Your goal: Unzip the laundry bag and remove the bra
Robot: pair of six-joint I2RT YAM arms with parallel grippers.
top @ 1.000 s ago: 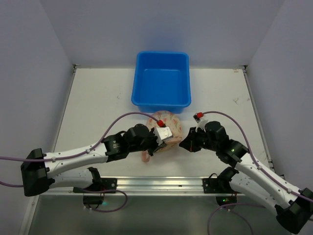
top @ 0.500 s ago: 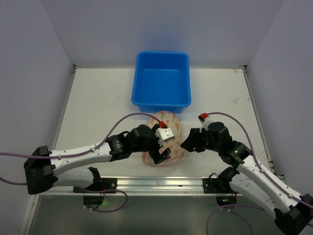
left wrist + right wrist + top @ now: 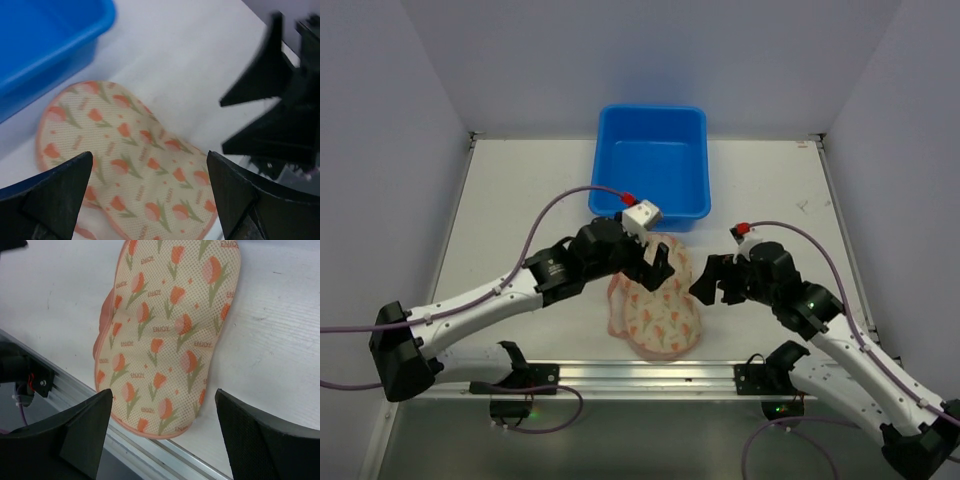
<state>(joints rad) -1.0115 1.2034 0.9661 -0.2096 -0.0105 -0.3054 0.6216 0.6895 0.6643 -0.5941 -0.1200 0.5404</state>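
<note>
Shows the laundry bag (image 3: 660,318) flat on the table (image 3: 520,200) before the blue tub (image 3: 648,213), with the left gripper (image 3: 657,266) above its far end and the right gripper (image 3: 711,284) beside it, both spread.
</note>
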